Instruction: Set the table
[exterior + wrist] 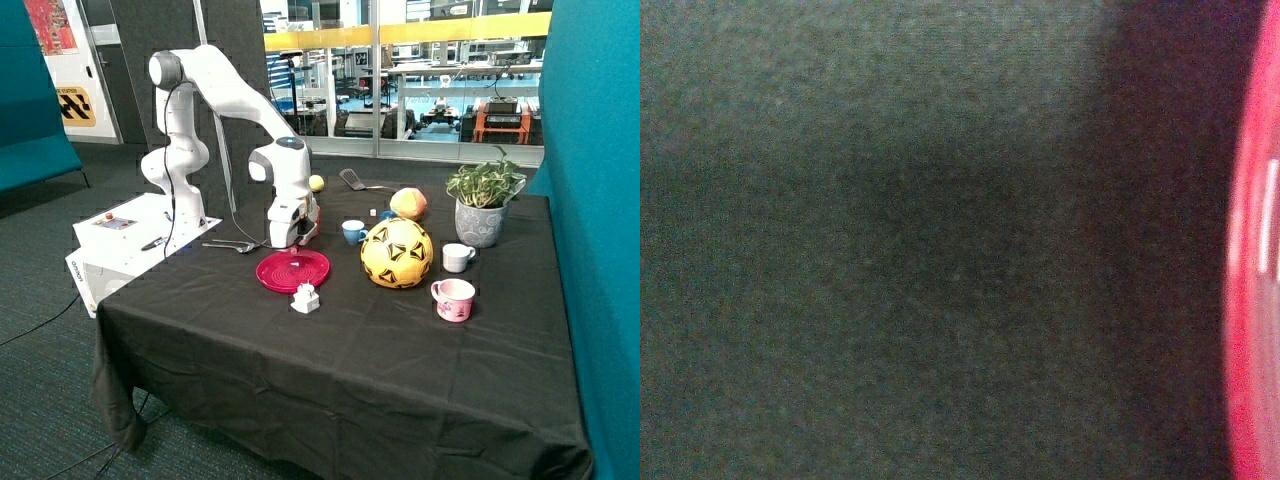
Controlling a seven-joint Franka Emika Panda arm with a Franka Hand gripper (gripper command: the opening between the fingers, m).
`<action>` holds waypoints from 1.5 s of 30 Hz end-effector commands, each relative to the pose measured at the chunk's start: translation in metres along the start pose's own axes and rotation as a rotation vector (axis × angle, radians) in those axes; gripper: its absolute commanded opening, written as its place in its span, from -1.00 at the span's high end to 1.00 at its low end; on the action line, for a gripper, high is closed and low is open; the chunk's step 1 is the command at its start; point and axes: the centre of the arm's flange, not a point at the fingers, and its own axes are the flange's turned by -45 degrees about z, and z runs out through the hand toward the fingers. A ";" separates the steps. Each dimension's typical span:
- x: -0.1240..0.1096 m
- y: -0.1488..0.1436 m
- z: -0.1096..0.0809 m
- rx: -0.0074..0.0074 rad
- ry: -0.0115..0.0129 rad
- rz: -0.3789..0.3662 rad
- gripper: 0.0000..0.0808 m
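Observation:
The table (350,370) is covered with black cloth. A red plate (293,270) lies on it toward the robot's side. My gripper (292,240) is lowered to the cloth right at the plate's far edge. In the wrist view only the black cloth (890,250) and a strip of the red plate's rim (1252,300) show. Cutlery (232,245) lies on the cloth beside the gripper, toward the robot base. A blue cup (353,232), a white cup (458,257) and a pink cup (453,299) stand further along the table.
A yellow football (397,253) sits between the plate and the cups. A small white object (305,298) stands in front of the plate. A potted plant (482,205), an orange ball (408,203), a spatula (355,181) and a small yellow ball (316,183) are at the back.

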 end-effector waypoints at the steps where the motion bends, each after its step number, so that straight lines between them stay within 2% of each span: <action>1: -0.001 -0.005 0.004 -0.0012 0.0029 -0.011 0.46; 14: 0.004 -0.010 0.004 -0.0012 0.0029 -0.029 0.46; 35: 0.005 -0.011 0.018 -0.0012 0.0029 -0.030 0.51; 40: 0.009 -0.011 0.016 -0.0012 0.0029 -0.033 0.64; 42: 0.010 -0.011 0.015 -0.0012 0.0029 -0.034 0.87; 45: 0.011 -0.011 0.014 -0.0012 0.0029 -0.034 0.98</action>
